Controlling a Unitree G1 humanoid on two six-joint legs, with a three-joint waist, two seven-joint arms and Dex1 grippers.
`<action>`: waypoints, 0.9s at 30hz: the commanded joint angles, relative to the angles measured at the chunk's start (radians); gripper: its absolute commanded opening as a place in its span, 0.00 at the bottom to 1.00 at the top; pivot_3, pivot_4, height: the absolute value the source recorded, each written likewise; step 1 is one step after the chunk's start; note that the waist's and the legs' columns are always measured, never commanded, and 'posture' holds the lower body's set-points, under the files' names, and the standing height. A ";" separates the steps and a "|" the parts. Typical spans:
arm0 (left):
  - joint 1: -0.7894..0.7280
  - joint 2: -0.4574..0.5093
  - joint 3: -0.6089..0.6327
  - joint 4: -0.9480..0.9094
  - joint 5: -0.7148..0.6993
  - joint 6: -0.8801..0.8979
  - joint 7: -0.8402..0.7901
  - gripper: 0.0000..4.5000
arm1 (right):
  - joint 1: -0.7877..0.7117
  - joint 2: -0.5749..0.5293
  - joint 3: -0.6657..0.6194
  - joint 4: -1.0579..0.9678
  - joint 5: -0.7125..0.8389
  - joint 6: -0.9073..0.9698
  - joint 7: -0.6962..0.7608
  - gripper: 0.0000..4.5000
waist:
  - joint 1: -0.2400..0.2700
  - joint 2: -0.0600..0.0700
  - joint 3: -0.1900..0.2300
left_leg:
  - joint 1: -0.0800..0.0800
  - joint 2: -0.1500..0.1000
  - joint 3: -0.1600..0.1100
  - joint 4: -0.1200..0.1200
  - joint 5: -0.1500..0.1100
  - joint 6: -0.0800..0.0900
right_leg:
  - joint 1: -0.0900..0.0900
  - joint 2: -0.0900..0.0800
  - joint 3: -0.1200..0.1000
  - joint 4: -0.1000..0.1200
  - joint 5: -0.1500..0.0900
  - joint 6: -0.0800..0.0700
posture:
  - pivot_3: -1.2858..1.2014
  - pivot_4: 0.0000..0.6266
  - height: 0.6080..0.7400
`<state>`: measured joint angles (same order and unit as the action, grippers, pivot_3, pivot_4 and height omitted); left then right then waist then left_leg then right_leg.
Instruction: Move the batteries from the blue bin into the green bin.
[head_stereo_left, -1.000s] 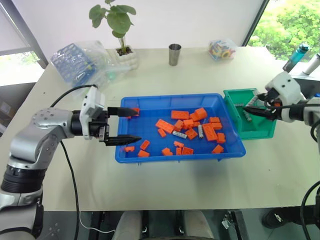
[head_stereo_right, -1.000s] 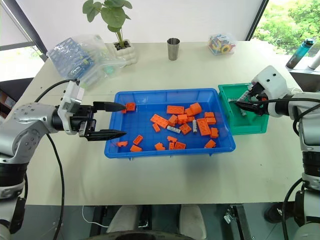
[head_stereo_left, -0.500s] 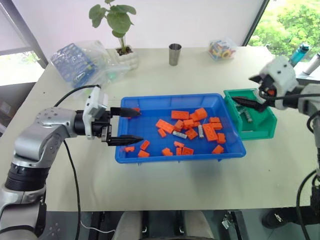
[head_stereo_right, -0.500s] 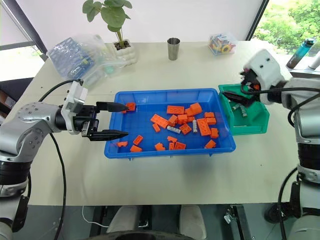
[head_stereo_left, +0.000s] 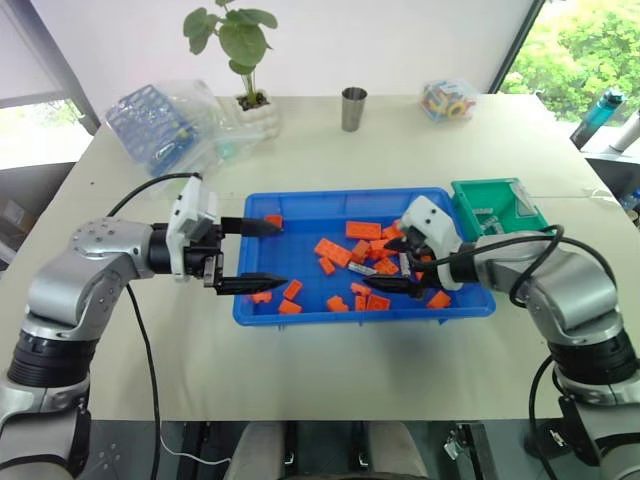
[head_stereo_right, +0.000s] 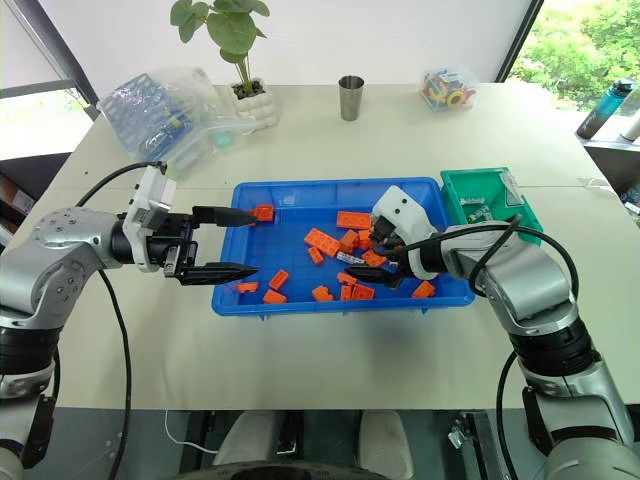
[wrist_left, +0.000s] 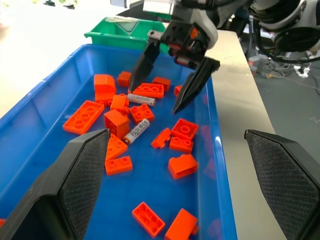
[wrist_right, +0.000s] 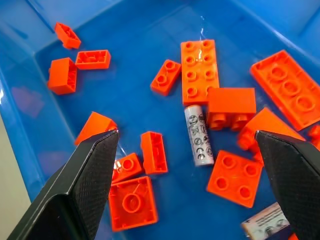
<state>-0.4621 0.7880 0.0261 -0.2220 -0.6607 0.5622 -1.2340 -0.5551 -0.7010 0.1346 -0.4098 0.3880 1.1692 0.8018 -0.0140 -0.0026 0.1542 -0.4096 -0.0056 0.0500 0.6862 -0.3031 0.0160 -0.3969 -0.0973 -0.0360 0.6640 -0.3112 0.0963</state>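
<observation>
Table — blue bin (head_stereo_left: 300, 310): bricks (head_stereo_left: 360, 229), batteries (wrist_right: 198, 141); both end effectors released.

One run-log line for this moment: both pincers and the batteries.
right pincer: open, empty, over batteries among bricks in blue bin | left pincer: open, empty, at bin's left end | green bin: some batteries inside

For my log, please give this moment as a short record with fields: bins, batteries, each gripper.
blue bin: holds orange bricks and two batteries
batteries in blue bin: one lies among bricks, one nearer the green bin
green bin: beside blue bin, small grey items inside, too small to tell
left gripper: open, empty, over blue bin's end
right gripper: open, empty, over the batteries
</observation>
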 joint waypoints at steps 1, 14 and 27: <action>-0.014 0.014 0.031 -0.029 -0.009 -0.004 0.005 1.00 | 0.002 0.020 0.006 -0.005 0.016 -0.002 -0.025 1.00 | 0.000 0.000 0.000 | 0.000 0.000 0.000 0.000 0.000 0.000 | 0.000 0.000 0.000 0.000 0.000 0.000 | 0.52 0.24 0.82; -0.033 0.016 0.023 -0.020 0.000 -0.011 0.005 1.00 | -0.022 0.095 0.104 0.187 -0.042 -0.112 -0.076 1.00 | 0.001 0.000 0.000 | 0.000 0.000 0.000 0.000 0.000 0.000 | 0.000 0.000 0.000 0.000 0.000 0.000 | 0.52 0.24 0.82; -0.025 0.014 0.029 -0.021 0.005 -0.023 0.013 1.00 | -0.046 0.109 0.135 0.270 -0.076 -0.153 -0.073 0.89 | 0.001 0.000 0.000 | 0.000 0.000 0.000 0.000 0.000 0.000 | 0.000 0.000 0.000 0.001 0.000 0.000 | 0.52 0.24 0.82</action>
<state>-0.4814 0.7933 0.0260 -0.2230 -0.6545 0.5577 -1.2205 -0.5877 -0.5933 0.2636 -0.1391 0.3208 1.0192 0.7305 -0.0134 -0.0029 0.1540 -0.4096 -0.0059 0.0502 0.6864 -0.3031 0.0160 -0.3969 -0.0969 -0.0363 0.6646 -0.3112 0.0964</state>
